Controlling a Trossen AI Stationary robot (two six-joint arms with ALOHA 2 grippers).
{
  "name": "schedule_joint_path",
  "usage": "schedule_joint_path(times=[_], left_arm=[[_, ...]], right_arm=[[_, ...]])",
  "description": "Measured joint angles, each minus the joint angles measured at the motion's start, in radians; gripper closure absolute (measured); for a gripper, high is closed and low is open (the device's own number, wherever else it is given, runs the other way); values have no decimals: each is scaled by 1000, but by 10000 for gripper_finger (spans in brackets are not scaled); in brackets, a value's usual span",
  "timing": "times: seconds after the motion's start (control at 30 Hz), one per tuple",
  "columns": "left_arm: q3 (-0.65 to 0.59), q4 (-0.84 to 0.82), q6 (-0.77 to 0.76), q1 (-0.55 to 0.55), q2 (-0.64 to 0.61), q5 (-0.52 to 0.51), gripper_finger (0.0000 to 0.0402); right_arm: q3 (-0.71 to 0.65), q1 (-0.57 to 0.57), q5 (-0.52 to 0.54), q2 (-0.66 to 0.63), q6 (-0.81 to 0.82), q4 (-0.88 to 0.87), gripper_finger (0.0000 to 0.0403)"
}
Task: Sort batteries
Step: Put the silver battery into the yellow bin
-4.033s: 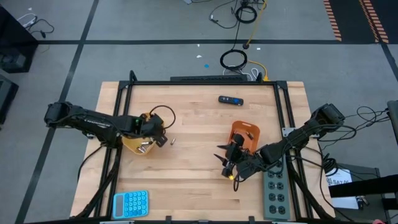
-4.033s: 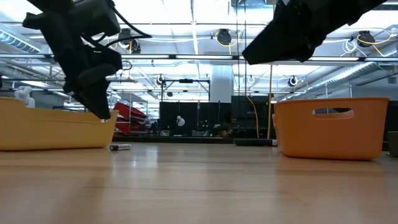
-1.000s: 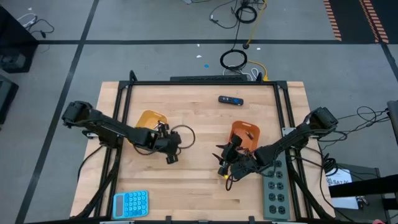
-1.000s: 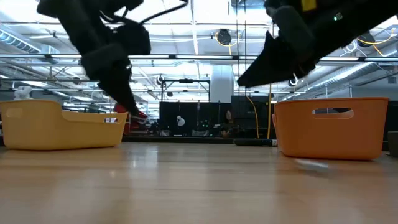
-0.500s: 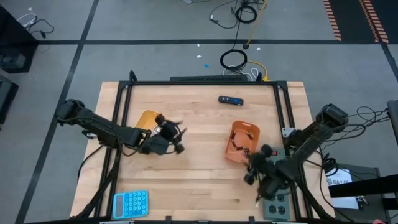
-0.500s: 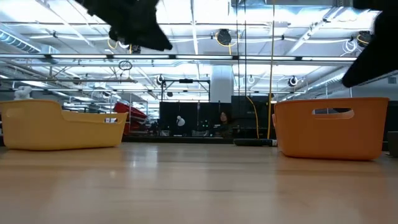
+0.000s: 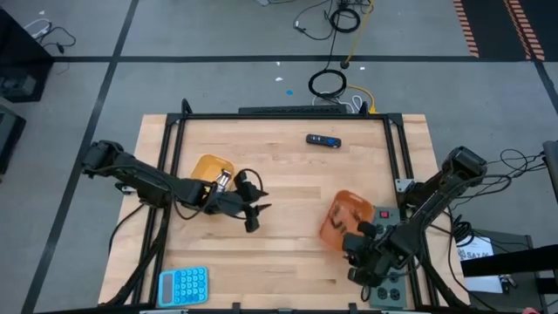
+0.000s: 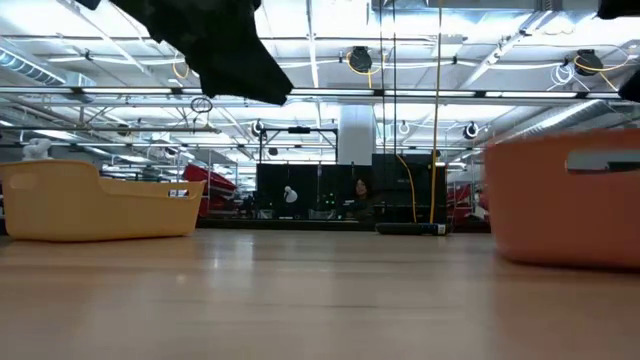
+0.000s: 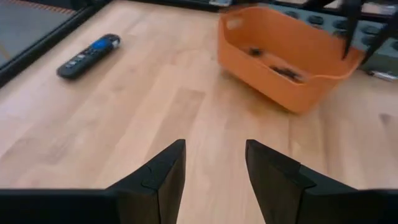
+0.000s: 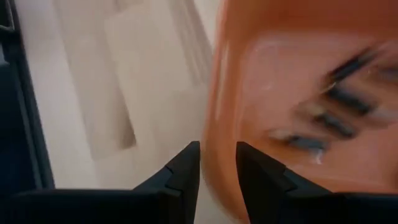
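R gripper (image 10: 216,163) fingers pinch the orange bin's (image 7: 338,218) rim; dark batteries (image 10: 329,121) inside, just past them. L gripper (image 9: 214,162) parted, empty; bare wood ahead, remote (image 9: 89,55) well off.

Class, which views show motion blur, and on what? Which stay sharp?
Right wrist view: orange bin and the dark batteries inside are smeared. Low view: the bin's edges are soft. Left wrist view: remote and wood grain fairly crisp.

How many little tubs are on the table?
2. The yellow tub sits on the table's left side beside the left gripper; the orange tub sits on the right side, by the right gripper.
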Motion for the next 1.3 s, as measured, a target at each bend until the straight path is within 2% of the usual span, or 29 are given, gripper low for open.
schedule_joint_path(times=[0.1,0.23,0.3,0.4,0.47,0.6,0.77,0.93,1.03,1.2,1.3], left_arm=[[0,-2,-20,-10,11,-64,224],[0,8,-33,-11,11,-107,224],[0,16,-53,-18,11,-106,224],[0,12,-81,-43,11,-94,224],[0,11,-89,-67,11,-93,224],[0,17,-104,-124,11,-90,224],[0,44,-133,-173,11,-92,224],[0,45,-169,-213,11,-94,224],[0,45,-187,-226,11,-99,224],[0,45,-190,-232,11,-106,224],[0,45,-189,-232,11,-106,224]], right_arm=[[56,-6,-29,9,-24,-115,307],[162,-5,48,9,-54,-303,307],[207,-6,54,9,-74,-366,308],[275,14,57,9,-135,-355,308],[305,34,38,15,-192,-274,308],[308,47,-135,73,-266,-57,308],[305,44,-341,201,-317,-53,302],[306,33,-528,301,-353,-56,274],[332,33,-579,364,-369,-109,249],[498,30,-595,482,-437,-398,204],[571,26,-595,539,-479,-478,182]])
